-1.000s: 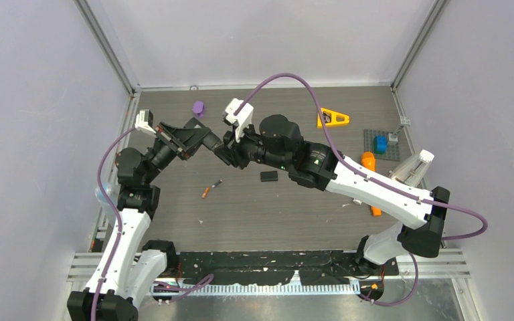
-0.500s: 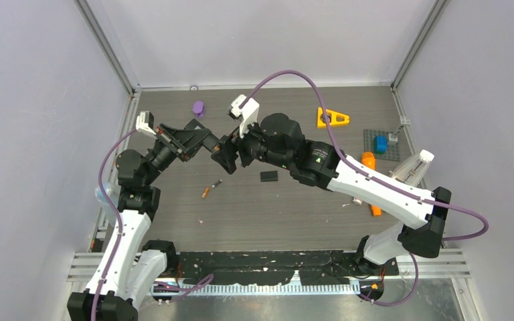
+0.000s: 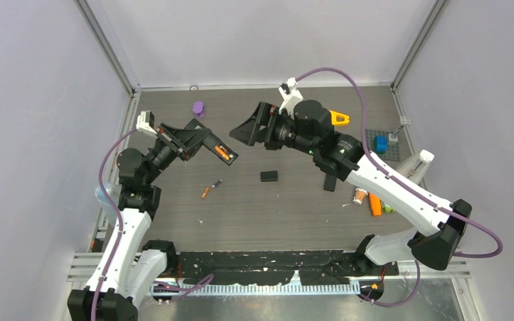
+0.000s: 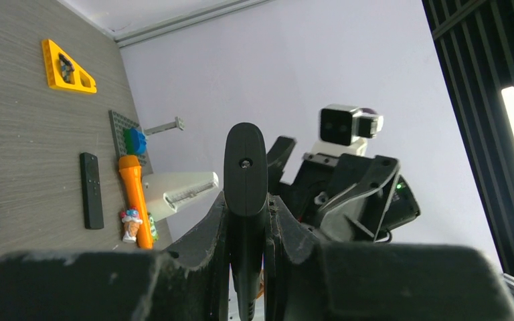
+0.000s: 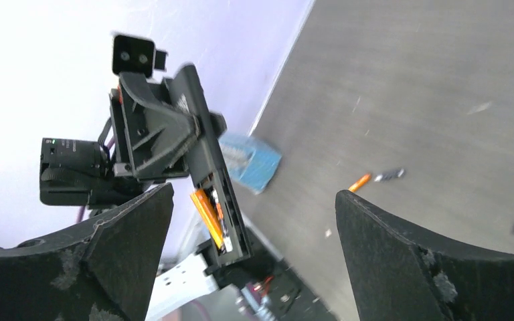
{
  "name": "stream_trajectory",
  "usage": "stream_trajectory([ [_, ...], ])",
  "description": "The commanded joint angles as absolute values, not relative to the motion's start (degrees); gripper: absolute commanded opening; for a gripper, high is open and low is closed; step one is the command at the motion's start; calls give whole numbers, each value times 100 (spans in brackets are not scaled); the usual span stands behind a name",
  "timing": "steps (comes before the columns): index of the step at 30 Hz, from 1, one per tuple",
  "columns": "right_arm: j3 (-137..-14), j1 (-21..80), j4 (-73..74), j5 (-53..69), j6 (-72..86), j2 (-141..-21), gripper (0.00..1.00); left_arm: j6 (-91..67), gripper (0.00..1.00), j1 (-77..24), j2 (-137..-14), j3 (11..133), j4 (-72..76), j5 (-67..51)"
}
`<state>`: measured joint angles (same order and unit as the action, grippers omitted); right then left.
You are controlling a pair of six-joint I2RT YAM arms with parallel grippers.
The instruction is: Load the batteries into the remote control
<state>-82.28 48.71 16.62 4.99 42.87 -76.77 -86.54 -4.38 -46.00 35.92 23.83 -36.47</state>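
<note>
My left gripper is shut on a black remote control, holding it above the table with its open compartment facing right. An orange battery lies in that compartment, and the right wrist view shows the same battery inside the remote control. In the left wrist view the remote control stands clamped between the fingers of the left gripper. My right gripper hangs open and empty a short way right of the remote. Two loose batteries, an orange one and a dark one, lie on the table.
A small black cover lies mid-table. A purple piece and a yellow triangle sit at the back. At the right are a grey plate with a blue block, a thick orange stick and a second remote.
My right gripper opened wide and drew back to the right, away from the remote. The orange battery now shows in the compartment. The left arm stayed still.
</note>
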Motion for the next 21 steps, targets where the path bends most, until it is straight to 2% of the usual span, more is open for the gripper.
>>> stream_trajectory([
  [1,-7722,4937,1062,1018,5972,-7553,95,-8571,0,-453,-4647,3693,2808,-3577],
  [11,-7610,4947,432,1372,6696,-7851,96,-8596,0,-449,-4669,3610,2741,-3603],
  [21,-8004,5048,600,1838,6832,-8404,96,-8514,0,-449,-4719,3619,2787,-3697],
])
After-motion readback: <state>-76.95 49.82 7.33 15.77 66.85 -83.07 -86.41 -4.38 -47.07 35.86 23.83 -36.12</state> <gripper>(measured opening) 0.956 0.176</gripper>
